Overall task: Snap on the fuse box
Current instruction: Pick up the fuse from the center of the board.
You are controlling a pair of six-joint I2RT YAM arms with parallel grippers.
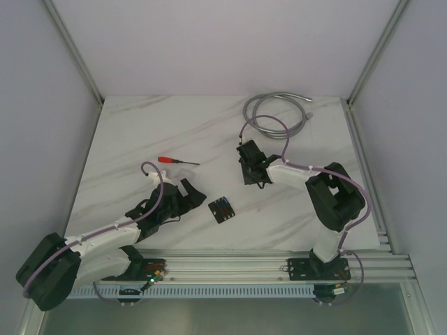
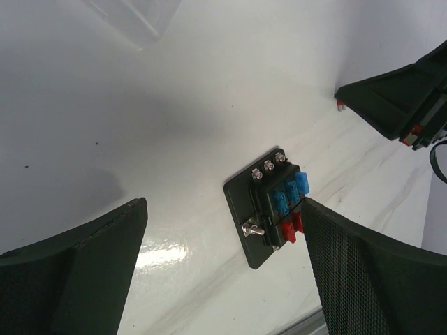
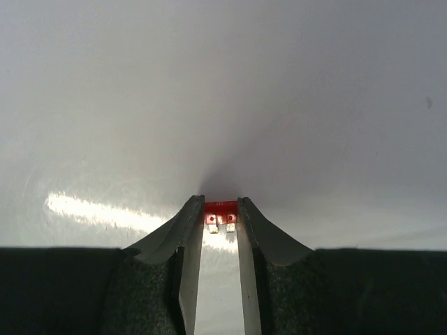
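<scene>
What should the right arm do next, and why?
Probably lift the right gripper slightly: its fingertips appear to pinch the red fuse, and the fuse box lies apart, beside the open left gripper.

Right jaws pinching small red fuse (image 3: 221, 211) at their tips, glossy white table (image 3: 209, 84) beneath
</scene>
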